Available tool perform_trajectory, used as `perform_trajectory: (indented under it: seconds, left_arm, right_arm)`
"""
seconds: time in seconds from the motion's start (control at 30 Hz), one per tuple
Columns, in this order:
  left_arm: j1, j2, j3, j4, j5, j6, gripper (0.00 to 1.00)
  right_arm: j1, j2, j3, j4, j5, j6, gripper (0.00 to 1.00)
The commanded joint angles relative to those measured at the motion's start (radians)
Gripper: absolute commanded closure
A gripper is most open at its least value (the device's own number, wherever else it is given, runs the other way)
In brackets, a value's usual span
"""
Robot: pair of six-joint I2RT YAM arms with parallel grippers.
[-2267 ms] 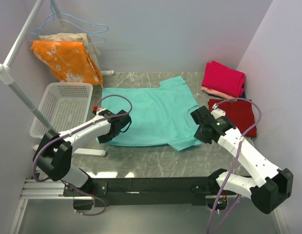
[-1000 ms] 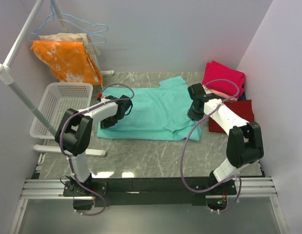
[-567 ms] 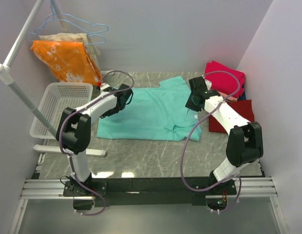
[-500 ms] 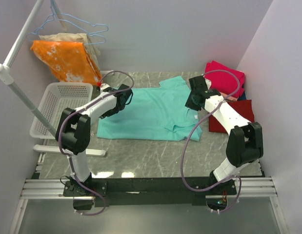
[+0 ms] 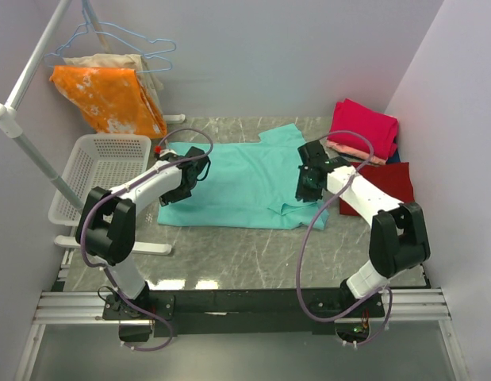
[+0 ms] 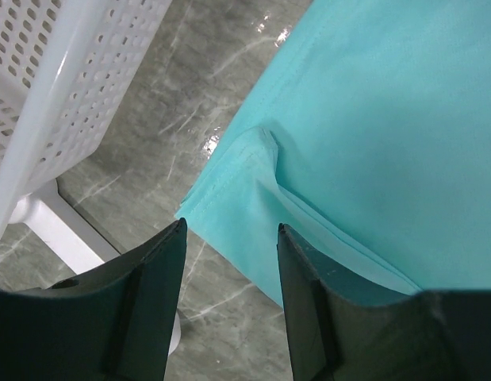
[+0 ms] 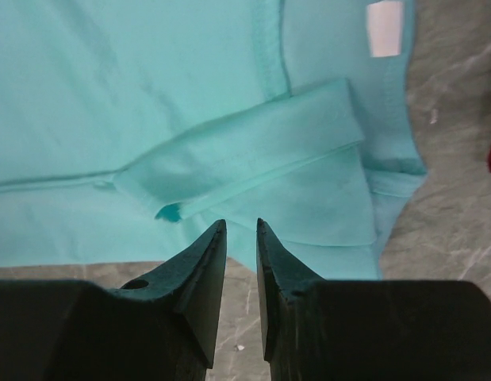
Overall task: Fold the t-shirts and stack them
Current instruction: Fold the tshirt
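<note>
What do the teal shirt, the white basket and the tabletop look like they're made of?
Teal t-shirt: soft matte knit, probably cotton; it creases gently and shows stitched hems.
Basket: rigid white plastic, slightly glossy, with moulded rows of holes.
Tabletop: grey marble-look surface with pale veins, polished enough to glint; real stone or laminate, I cannot tell.

White basket (image 5: 102, 175) at left of marble table (image 5: 229, 250), orange blotched cloth (image 5: 110, 99) behind
</note>
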Motion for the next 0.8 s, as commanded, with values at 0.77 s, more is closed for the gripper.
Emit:
perform_trajectory:
  seconds: [0.77]
  left_arm:
    - [-0.004,-0.029,0.042,-0.005,0.006,0.053,0.45]
  right_arm:
    - [0.132,0.377,0.337,-0.027,0.086,0.004,0.76]
